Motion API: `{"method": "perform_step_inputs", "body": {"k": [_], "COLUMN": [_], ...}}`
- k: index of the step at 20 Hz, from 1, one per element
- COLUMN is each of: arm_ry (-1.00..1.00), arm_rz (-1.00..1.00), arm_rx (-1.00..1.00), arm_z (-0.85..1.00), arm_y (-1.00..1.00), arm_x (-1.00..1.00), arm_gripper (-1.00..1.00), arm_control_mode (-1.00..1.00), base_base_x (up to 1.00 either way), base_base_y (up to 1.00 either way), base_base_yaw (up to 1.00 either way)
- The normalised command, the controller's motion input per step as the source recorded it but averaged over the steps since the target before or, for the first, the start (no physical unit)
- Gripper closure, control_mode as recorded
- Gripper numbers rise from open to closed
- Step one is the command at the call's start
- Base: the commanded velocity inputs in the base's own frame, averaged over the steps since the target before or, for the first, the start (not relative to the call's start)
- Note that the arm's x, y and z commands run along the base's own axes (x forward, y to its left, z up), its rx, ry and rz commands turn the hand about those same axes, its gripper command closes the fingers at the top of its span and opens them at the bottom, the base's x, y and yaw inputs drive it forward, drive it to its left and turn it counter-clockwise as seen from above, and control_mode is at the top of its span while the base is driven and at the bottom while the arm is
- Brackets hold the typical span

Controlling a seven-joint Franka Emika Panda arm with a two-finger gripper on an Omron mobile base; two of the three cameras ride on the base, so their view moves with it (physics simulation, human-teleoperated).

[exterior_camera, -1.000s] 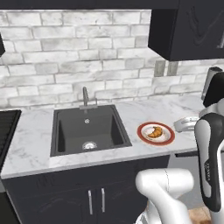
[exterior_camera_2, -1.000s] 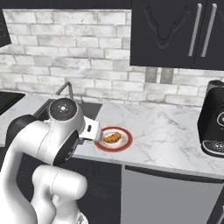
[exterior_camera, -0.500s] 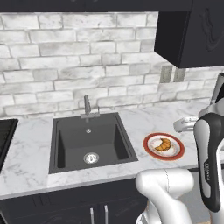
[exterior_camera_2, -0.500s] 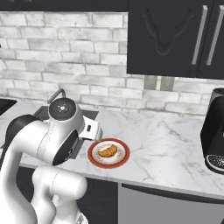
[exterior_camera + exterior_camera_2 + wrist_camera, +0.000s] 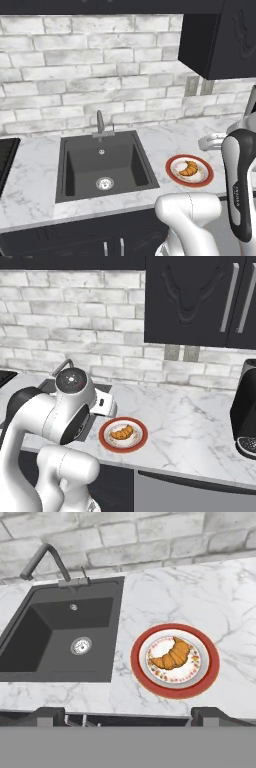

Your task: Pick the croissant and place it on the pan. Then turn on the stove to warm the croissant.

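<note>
The croissant [image 5: 171, 654] is a small golden crescent lying on a round red-rimmed plate [image 5: 142, 674], on the marble counter just right of the sink. It also shows as the croissant [image 5: 188, 168] and the croissant [image 5: 122, 432] in the two base views. My gripper [image 5: 132, 715] hovers above the counter's front edge, open wide, with nothing between its fingertips [image 5: 50, 714]. The croissant lies ahead of it and a little to the right. A black edge of the stove [image 5: 5, 160] shows at the far left. The pan is out of view.
A dark sink [image 5: 102, 165] with a grey faucet [image 5: 100, 122] is set into the counter left of the plate. A black coffee machine [image 5: 245, 411] stands at the right end. Dark wall cabinets [image 5: 200, 298] hang above. Bare marble [image 5: 185, 421] lies between plate and machine.
The whole picture has shifted: the base has driven and the counter, sink and plate now look closer. The croissant has stayed on its plate and the gripper has stayed open.
</note>
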Motion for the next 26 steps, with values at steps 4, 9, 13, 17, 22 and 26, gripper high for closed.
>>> {"method": "perform_step_inputs", "body": {"k": [4,9,13,17,22,26], "arm_ry": [0.0,0.0,0.04,0.09,0.19,0.27], "arm_rz": [0.0,-0.01,-0.07,-0.11,-0.13,-0.08], "arm_rx": [0.0,0.0,0.0,0.0,-0.01,0.0], "arm_z": [0.0,-0.01,-0.08,-0.11,-0.11,-0.1], "arm_y": [0.0,0.0,0.0,0.0,0.0,0.0], "arm_x": [0.0,0.01,0.12,0.11,0.21,0.25], "arm_gripper": [-1.0,-1.0,-1.0,-1.0,-1.0,-1.0], "arm_control_mode": [-1.0,-1.0,-1.0,-1.0,-1.0,-1.0], "base_base_x": [0.0,0.0,0.0,0.0,0.0,0.0], "base_base_y": [0.0,0.0,0.0,0.0,0.0,0.0], "base_base_yaw": [0.0,0.0,0.0,0.0,0.0,0.0]}}
